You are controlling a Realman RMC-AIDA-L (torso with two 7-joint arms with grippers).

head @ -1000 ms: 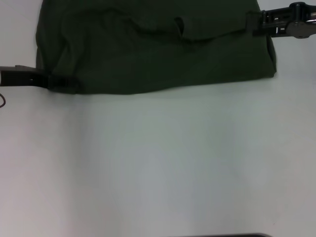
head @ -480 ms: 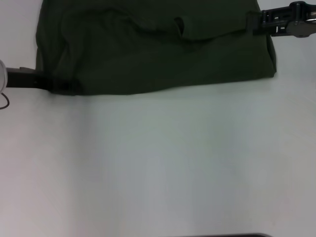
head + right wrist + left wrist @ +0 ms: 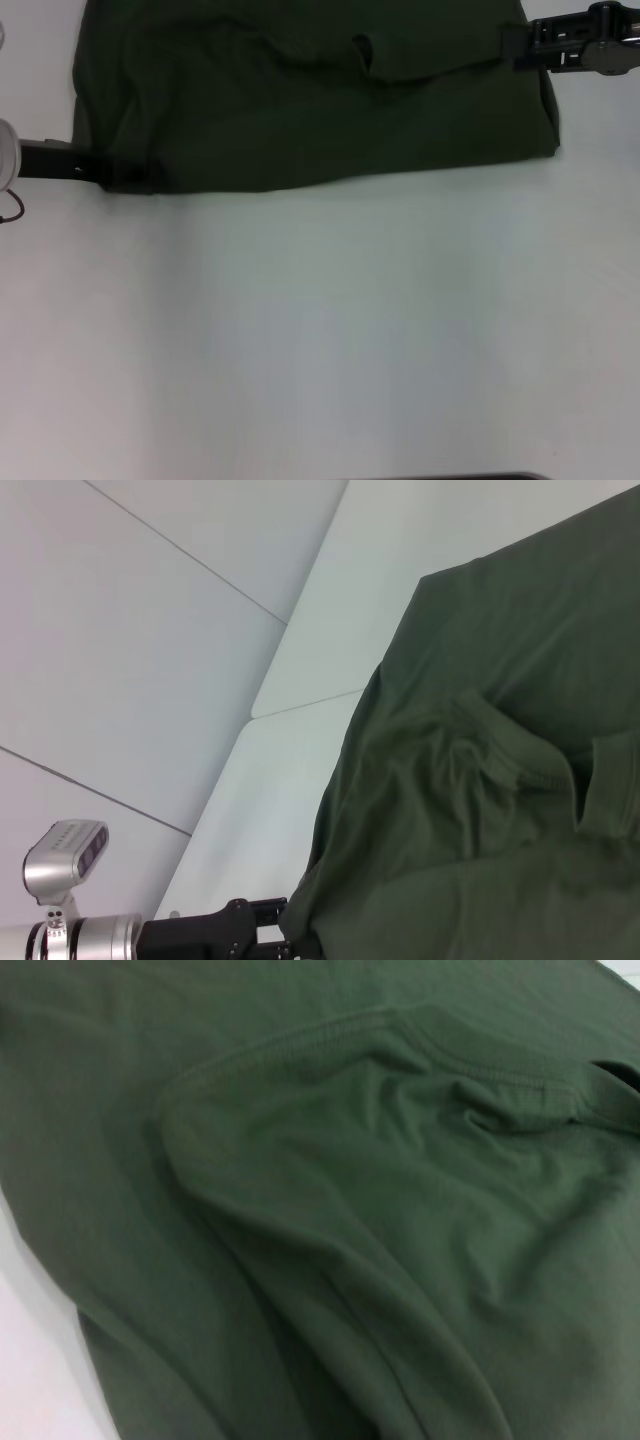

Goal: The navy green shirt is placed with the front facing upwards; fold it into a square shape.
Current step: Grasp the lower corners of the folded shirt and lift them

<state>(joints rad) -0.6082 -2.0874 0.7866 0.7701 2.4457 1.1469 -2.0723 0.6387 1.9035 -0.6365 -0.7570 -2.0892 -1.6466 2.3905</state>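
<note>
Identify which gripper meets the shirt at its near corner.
The left gripper, at the navy green shirt's near left corner; the right gripper meets the right edge farther back.

Looked like robot test lab, not home. Plain white table (image 3: 330,330) filled head view, bare of household clutter. Right wrist view showed pale panelled wall (image 3: 120,630) with thin seams behind table. Black-and-silver robot arm (image 3: 110,935) reached over white surface.

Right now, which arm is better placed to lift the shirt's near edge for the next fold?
Left, probably: the left pincer sits at the navy green shirt's near-left corner; the right pincer is farther back on the right edge.
</note>
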